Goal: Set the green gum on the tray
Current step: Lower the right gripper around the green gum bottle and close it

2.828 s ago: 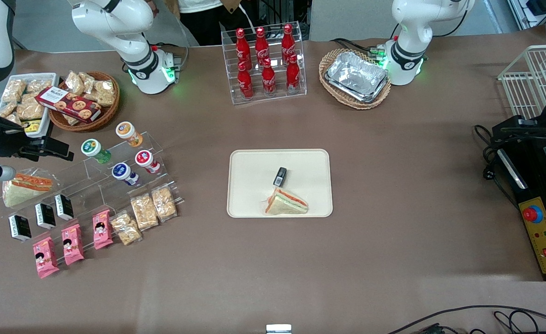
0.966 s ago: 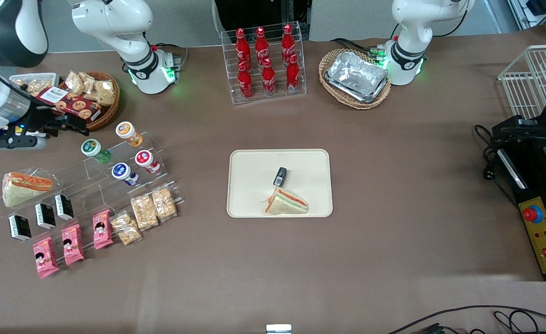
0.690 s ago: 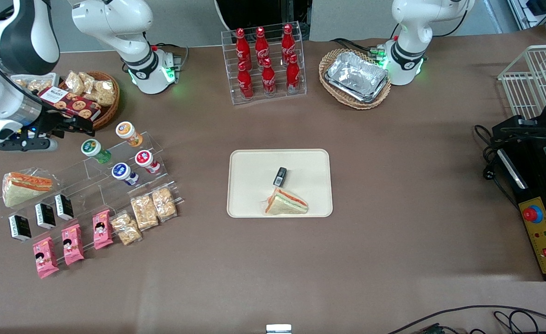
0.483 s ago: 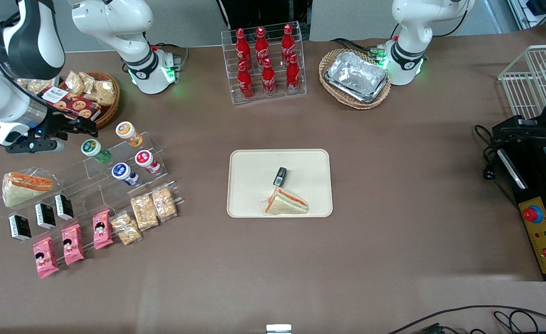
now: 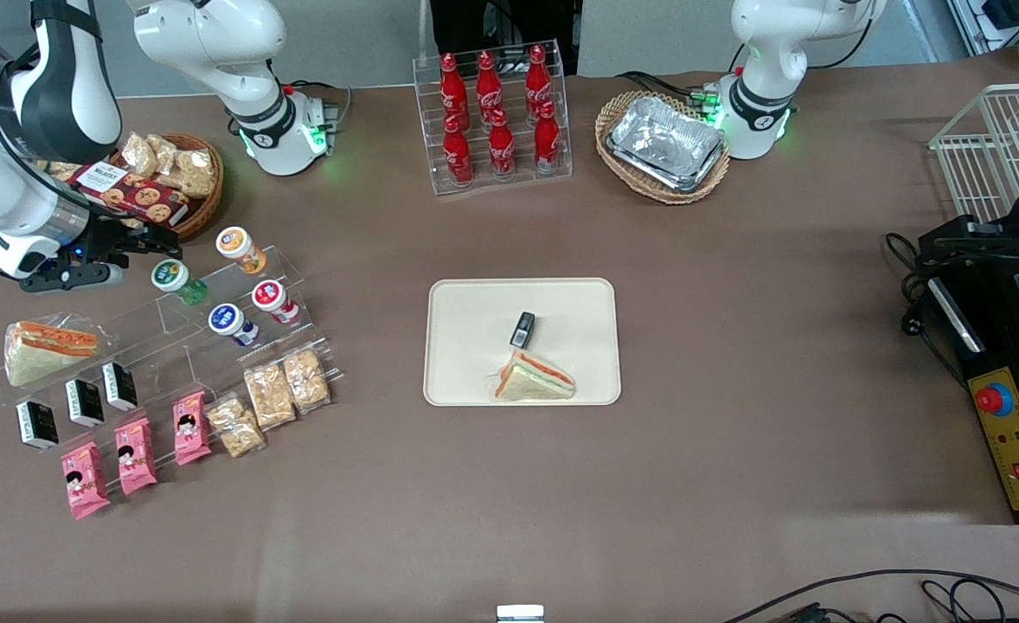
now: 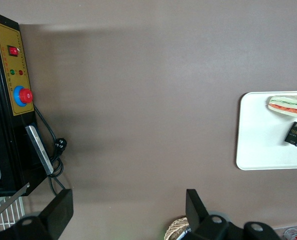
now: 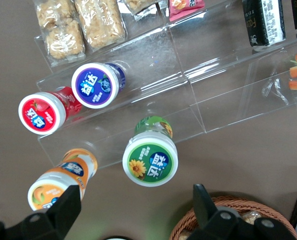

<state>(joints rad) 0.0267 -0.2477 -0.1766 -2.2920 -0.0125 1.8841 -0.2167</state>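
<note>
**Hand closing in on the green gum**

Hand [image 5: 142,251] hovers spread and empty just beside the green gum [image 5: 177,281], toward the working arm's end of the desk [image 5: 734,346]. In the right wrist view both fingers [image 7: 63,207] stand wide apart, with the green gum [image 7: 151,155] near them but not between them.

The bottle lies tilted on the upper step of a clear acrylic rack [image 5: 215,320], its white lid with the green label turned up. The tray [image 5: 475,303] sits well apart at mid-desk, already carrying a sandwich [image 5: 534,379] and a small black box [image 5: 522,328].

Neighbours are the main worry. The orange-lidded bottle [image 7: 58,185] lies just beside the target on the same step, and the blue-lidded bottle [image 7: 96,84] and red-lidded bottle [image 7: 44,111] rest one step lower. A finger coming down off-centre would likely knock the orange one, or pinch the wrong lid.

The gum is round and leaning (so probably quick to roll): a glancing touch could send it down the step, and a grip on the lid's edge alone may slip during the carry. On the tray, a careless drop might land it on the sandwich.
</note>
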